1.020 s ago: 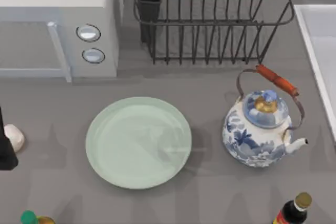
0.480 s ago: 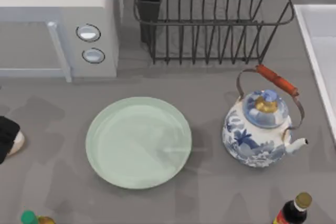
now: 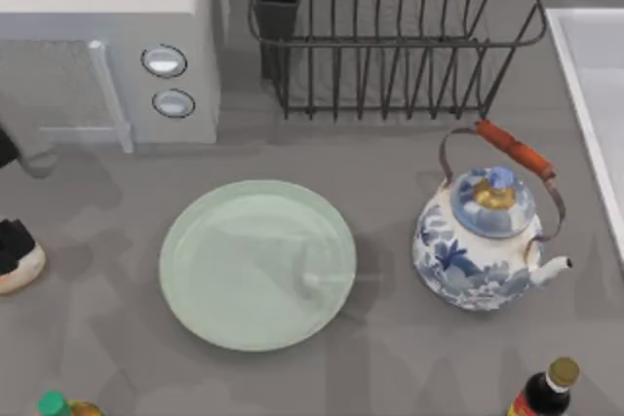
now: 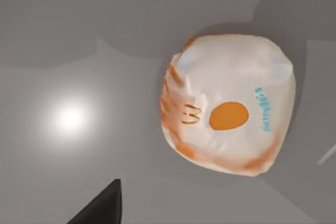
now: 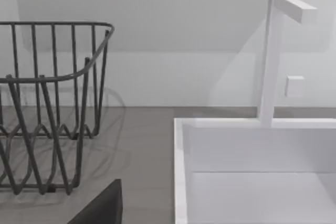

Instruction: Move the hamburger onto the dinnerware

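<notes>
1. The hamburger [image 3: 18, 268] sits on the bench [image 3: 390, 358], well to the left of the dinnerware [image 3: 257, 263], at the bench's left edge.
2. It looks light, soft and paper-wrapped [image 4: 228, 103]; I'd pinch it gently across the sides, not the top.
3. The left pincer [image 3: 12, 241] hangs right over it; whether it's open I cannot tell.
4. The dinnerware holds nothing; the dish rack [image 3: 390, 36] behind it stands bare.
5. The right arm is parked by the sink [image 5: 252, 171].
</notes>
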Controlling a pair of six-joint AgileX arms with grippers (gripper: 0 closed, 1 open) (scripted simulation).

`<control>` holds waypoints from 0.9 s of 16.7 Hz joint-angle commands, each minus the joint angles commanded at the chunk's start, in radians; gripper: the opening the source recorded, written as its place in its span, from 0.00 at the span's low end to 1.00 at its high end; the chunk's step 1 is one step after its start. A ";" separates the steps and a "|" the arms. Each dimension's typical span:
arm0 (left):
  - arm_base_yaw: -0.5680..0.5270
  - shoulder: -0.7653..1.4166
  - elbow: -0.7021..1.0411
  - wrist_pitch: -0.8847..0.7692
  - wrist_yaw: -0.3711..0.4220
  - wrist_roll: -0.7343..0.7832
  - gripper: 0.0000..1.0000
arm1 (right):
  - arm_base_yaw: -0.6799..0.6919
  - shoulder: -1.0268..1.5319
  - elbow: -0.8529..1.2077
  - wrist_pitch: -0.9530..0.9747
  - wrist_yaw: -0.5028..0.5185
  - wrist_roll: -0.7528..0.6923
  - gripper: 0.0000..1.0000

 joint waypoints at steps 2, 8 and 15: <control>0.005 0.109 0.079 -0.055 0.001 0.065 1.00 | 0.000 0.000 0.000 0.000 0.000 0.000 1.00; 0.010 0.210 0.166 -0.107 0.002 0.130 1.00 | 0.000 0.000 0.000 0.000 0.000 0.000 1.00; 0.015 0.211 0.113 -0.055 0.002 0.136 1.00 | 0.000 0.000 0.000 0.000 0.000 0.000 1.00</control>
